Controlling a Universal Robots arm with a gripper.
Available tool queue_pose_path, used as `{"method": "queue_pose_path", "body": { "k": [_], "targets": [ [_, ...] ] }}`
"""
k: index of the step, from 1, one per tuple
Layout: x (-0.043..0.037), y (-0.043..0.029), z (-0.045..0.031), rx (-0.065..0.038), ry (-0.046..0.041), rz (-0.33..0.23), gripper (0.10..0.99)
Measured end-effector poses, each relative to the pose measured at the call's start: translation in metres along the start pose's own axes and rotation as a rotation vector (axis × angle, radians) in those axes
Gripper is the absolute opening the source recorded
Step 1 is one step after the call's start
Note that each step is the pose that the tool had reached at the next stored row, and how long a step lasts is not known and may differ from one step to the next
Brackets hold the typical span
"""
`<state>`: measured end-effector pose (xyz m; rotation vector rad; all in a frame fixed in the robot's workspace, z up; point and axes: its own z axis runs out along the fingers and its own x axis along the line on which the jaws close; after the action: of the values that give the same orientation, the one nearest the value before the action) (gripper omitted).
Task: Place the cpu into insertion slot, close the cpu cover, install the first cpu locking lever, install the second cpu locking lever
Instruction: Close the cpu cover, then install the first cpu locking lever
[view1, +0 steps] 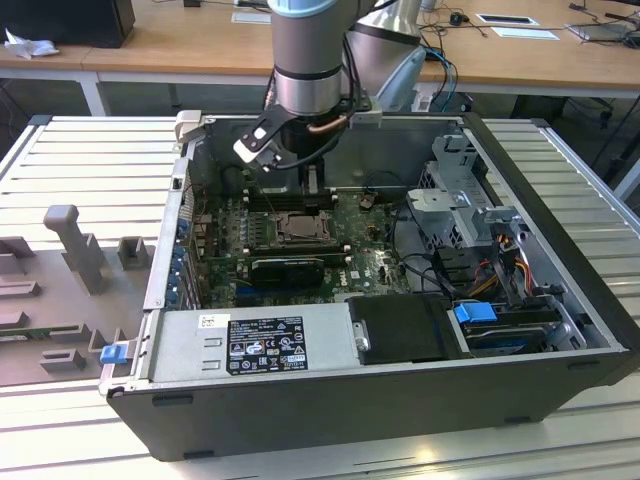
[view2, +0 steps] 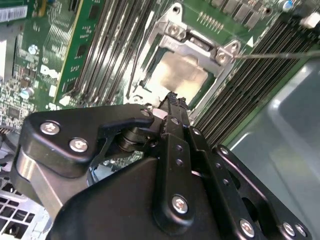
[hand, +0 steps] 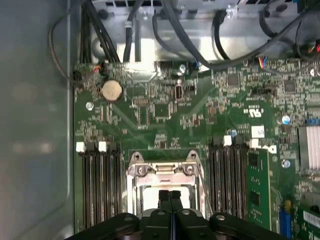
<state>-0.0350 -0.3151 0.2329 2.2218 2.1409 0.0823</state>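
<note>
The cpu (view2: 179, 75) shows its silver-grey top inside the insertion slot (view1: 299, 231) on the green motherboard. The cpu cover (view2: 197, 44) lies flat around it as a metal frame, also seen in the first wrist view as the cpu cover (hand: 162, 169). My gripper (view2: 172, 98) is shut with its fingers pressed together and nothing between them. It hangs close over the socket's edge nearest the fingertips. The same shut gripper (hand: 170, 194) appears over the slot. A thin locking lever (view2: 277, 53) sticks out sideways from one socket corner. A second locking lever (view2: 134, 62) runs along the opposite side.
Long black memory slots (hand: 100, 185) flank the socket on both sides. The open case's metal wall (view1: 330, 150) stands just behind the arm, and a drive cage with cables (view1: 470, 215) sits at the exterior view's right. A power supply (view1: 260, 340) lies along the front.
</note>
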Motion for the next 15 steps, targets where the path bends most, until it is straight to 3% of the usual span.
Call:
{"method": "queue_pose_path", "body": {
  "k": [10, 15],
  "targets": [
    [-0.0004, -0.0117, -0.0007, 0.000, -0.0001, 0.000, 0.106],
    [-0.0005, -0.0116, -0.0050, 0.000, -0.0001, 0.000, 0.106]
  ]
}}
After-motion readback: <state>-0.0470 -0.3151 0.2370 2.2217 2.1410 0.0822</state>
